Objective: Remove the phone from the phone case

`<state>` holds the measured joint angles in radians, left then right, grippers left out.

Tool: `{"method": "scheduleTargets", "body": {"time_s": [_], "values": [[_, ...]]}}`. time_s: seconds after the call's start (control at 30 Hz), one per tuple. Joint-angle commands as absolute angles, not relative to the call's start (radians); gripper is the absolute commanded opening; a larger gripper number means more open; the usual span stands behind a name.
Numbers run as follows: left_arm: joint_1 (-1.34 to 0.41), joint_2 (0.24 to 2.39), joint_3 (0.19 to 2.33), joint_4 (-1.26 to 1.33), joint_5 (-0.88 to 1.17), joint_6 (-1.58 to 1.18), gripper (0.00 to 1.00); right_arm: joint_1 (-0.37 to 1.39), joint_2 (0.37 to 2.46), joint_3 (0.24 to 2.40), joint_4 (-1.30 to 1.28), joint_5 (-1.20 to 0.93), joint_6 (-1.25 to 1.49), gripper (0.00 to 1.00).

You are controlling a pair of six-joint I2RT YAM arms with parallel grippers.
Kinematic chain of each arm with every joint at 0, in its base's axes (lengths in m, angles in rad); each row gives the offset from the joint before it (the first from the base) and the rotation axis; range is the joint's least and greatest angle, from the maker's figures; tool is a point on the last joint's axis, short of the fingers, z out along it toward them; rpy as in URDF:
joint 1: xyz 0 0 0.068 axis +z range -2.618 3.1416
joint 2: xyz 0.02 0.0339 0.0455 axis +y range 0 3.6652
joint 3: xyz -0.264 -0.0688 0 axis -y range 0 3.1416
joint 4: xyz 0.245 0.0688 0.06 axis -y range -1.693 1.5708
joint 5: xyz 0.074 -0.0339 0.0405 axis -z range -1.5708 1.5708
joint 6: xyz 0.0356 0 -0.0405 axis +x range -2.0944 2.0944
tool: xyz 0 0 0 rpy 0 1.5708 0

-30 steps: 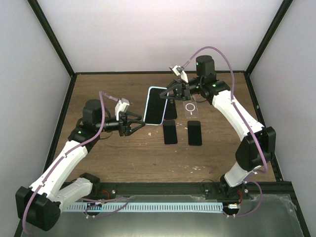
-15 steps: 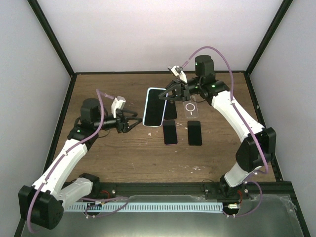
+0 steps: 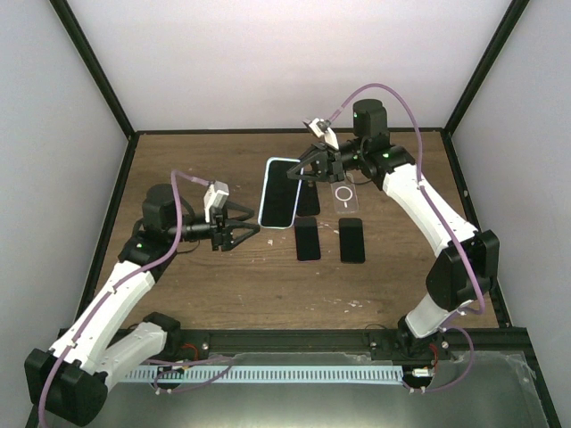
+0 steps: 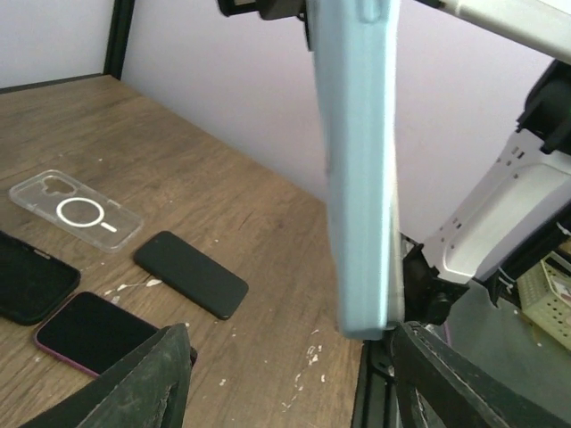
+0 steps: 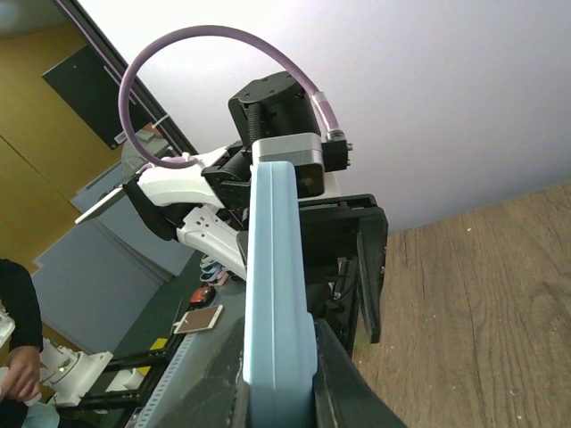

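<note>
Left hand: jaws wide, holding nothing, high over the left middle of the bench, just short of the phone case's near end.
Flat at mid-bench, side by side: black phone, second black phone.
Phone case: light blue, lifted off the bench, tilted; phone seated inside, screen upward.
Right hand: clamped narrow on the case's far end.
Clear case lies flat toward the far edge.
</note>
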<state>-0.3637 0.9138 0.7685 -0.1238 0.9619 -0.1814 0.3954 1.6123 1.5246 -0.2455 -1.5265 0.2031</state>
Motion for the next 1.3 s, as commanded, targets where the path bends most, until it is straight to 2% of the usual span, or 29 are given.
{"method": "scheduleTargets", "body": {"time_s": [0.0,0.47,0.7,0.9,1.03,1.27], "values": [[-0.367,0.937,0.791,-0.135,0.914,-0.169,0.62,0.403,1.585,1.555,-0.237,-1.625,0.196,0.01],[-0.347,1.003,0.812,-0.162,0.729,-0.155,0.56,0.445,1.576,1.544,-0.245,-1.719,0.184,0.01],[-0.303,1.057,0.857,-0.130,0.765,-0.127,0.54,0.471,1.565,1.518,-0.260,-1.722,0.174,0.01],[-0.332,1.069,0.898,-0.066,0.901,-0.139,0.50,0.474,1.572,1.522,-0.299,-1.665,0.136,0.01],[-0.366,1.086,0.930,-0.030,0.924,-0.203,0.48,0.474,1.598,1.531,-0.344,-1.544,0.089,0.01],[-0.374,1.129,0.933,0.048,0.965,-0.357,0.44,0.481,1.655,1.540,-0.312,-1.509,0.122,0.01]]}}
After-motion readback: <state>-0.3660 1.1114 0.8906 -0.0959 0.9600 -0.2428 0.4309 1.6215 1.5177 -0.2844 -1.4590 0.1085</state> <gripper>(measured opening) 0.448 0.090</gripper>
